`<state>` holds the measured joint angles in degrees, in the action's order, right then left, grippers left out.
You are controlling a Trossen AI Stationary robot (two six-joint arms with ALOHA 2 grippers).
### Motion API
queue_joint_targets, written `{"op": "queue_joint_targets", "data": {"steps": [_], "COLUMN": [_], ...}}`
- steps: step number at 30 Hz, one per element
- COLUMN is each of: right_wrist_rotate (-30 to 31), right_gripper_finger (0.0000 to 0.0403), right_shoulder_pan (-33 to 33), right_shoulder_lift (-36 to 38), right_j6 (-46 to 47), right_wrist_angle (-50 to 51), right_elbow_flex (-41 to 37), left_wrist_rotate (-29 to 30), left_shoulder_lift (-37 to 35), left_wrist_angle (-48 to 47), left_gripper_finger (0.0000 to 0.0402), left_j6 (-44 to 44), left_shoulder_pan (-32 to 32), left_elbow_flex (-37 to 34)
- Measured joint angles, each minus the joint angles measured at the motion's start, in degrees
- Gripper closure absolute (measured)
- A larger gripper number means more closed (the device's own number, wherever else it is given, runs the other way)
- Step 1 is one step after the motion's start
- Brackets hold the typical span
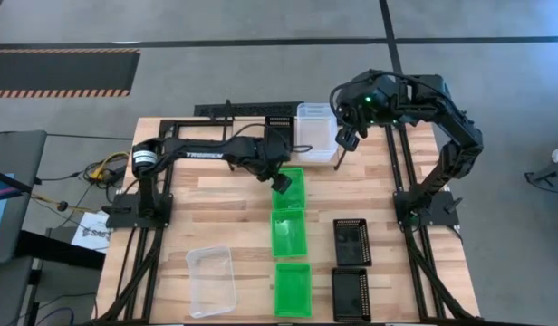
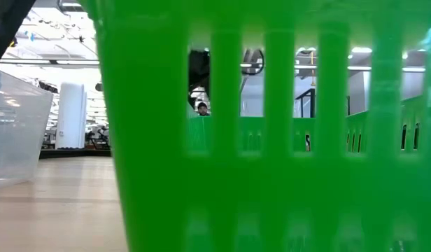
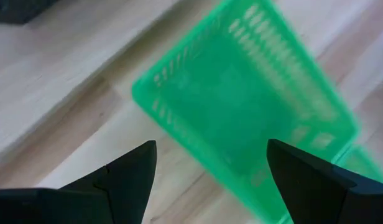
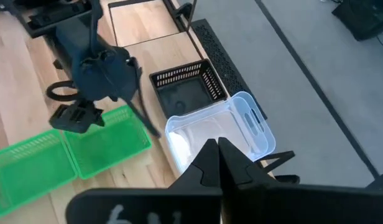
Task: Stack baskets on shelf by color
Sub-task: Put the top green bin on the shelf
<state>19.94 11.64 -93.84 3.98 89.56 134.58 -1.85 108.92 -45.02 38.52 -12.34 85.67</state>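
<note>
Three green baskets [image 1: 290, 237] lie in a column mid-table, the far one [image 1: 291, 189] under the left gripper [image 1: 281, 182], whose fingers [image 3: 132, 171] are spread wide and empty above it. A clear basket [image 1: 315, 131] and a black basket [image 4: 188, 87] sit on the shelf [image 1: 261, 113] at the far edge. The right gripper [image 1: 346, 138] hovers just beside the clear one, fingers closed together, holding nothing. Another clear basket [image 1: 211, 280] sits near-left, two black baskets [image 1: 351, 267] near-right.
</note>
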Motion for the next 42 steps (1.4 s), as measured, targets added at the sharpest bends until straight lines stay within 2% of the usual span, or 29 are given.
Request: {"op": "queue_joint_targets", "data": {"steps": [8, 19, 21, 23, 29, 34, 39, 42], "right_wrist_rotate": [-0.1, -0.2, -0.3, -0.3, -0.5, -0.3, -0.2, -0.1], "right_gripper_finger": [0.0401, 0.0401, 0.0401, 0.0401, 0.04, 0.04, 0.0399, 0.04], "right_shoulder_pan": [0.0, -1.0, -1.0, -1.1, -1.4, -1.4, -1.4, -1.4], "right_shoulder_lift": [0.0, 0.0, -0.1, -0.1, -0.1, -0.1, -0.1, -0.1], "right_j6": [-1.7, -4.3, -4.9, -5.2, -5.8, -6.0, -6.0, -6.0], "right_wrist_angle": [0.0, -0.1, -0.1, 0.0, -0.1, -0.1, -0.1, -0.1], "right_elbow_flex": [0.0, 0.0, 0.0, 0.0, 0.0, 0.0, 0.0, 0.0], "left_wrist_rotate": [4.1, 1.9, 1.5, 1.4, 1.9, 4.6, 12.9, 18.2], "left_shoulder_lift": [1.8, 7.6, 7.8, 8.1, 7.4, 5.3, 1.7, -1.6], "left_wrist_angle": [1.8, 3.9, 3.5, 3.7, -3.8, -14.4, -25.9, -28.6], "left_gripper_finger": [0.0111, 0.012, 0.0144, 0.0186, 0.0375, 0.0396, 0.04, 0.0401], "left_j6": [3.0, 7.5, 7.6, 6.9, 1.4, -1.7, -2.8, -2.5], "left_shoulder_pan": [0.5, 0.7, 0.6, 0.6, 0.2, 0.1, 0.7, 0.8], "left_elbow_flex": [-0.5, -0.2, -0.4, -0.1, 3.6, 11.3, 21.1, 25.6]}}
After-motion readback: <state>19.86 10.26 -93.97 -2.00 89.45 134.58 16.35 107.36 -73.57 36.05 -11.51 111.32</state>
